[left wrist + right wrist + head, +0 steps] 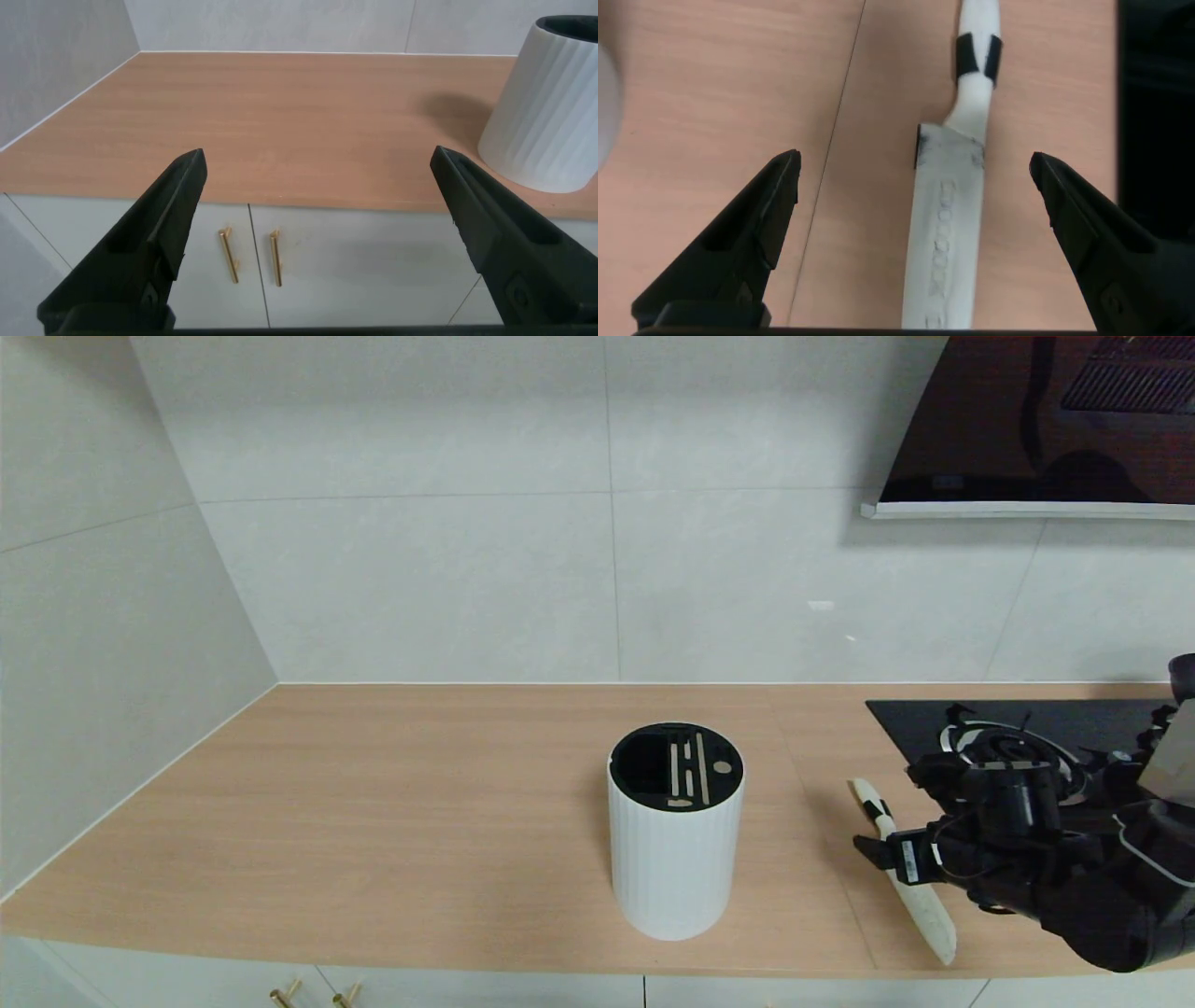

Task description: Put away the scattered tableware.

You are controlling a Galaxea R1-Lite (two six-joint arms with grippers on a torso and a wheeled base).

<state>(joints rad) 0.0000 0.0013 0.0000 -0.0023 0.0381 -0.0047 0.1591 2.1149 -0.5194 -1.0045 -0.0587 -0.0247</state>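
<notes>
A white knife (924, 905) lies on the wooden counter (420, 803) right of centre, its black-banded handle (979, 56) toward the back wall and its blade (948, 224) toward the front edge. My right gripper (894, 821) hovers open just above it, one finger (738, 243) on each side of the blade. A white ribbed holder (674, 840) with a black slotted top stands upright at mid-counter, left of the knife. My left gripper (322, 233) is open and empty, off the counter's front edge, with the holder (547, 103) farther off.
A black gas hob (1018, 728) sits at the back right, close behind the knife, with a range hood (1036, 429) above. Tiled walls close the back and left. Cabinet doors with gold handles (252, 257) lie below the front edge.
</notes>
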